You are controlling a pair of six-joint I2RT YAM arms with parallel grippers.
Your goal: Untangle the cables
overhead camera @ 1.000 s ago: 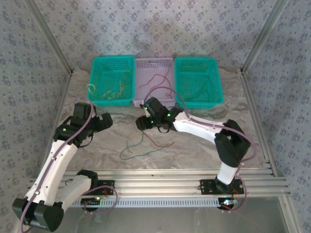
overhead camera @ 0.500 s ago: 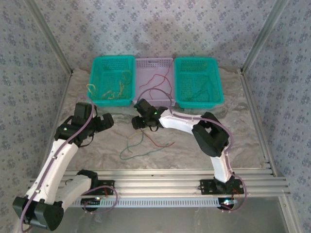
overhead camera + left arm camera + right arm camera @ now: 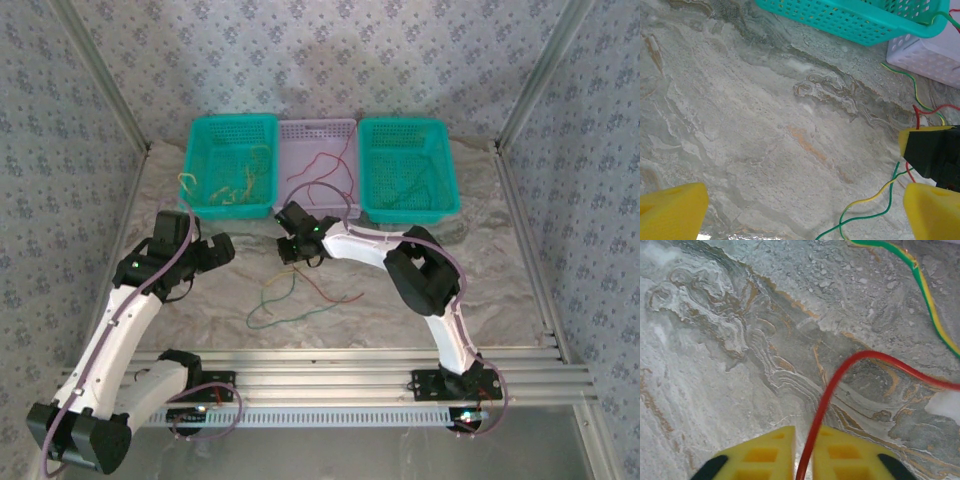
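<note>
While your right end effector (image 3: pixel 802 455) clamps the red cable (image 3: pixel 840 370), your left end effector (image 3: pixel 802 212) hangs wide open.
From the pinch the red cable runs straight ahead of the pads (image 3: pixel 765 455), then arcs rightward over the tabletop (image 3: pixel 715 365). The green-yellow cable (image 3: pixel 925 280) lies beyond it, apart. Both strands trail just right of your left end effector, so the pull likely falls to the nearer right arm.

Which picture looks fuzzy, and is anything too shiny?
Top external: even light, no glare, cables thin but clear. Left wrist: table sharp, yellow fingers soft at the corners. Right wrist: table sharp, red cable slightly blurred near the pads.
</note>
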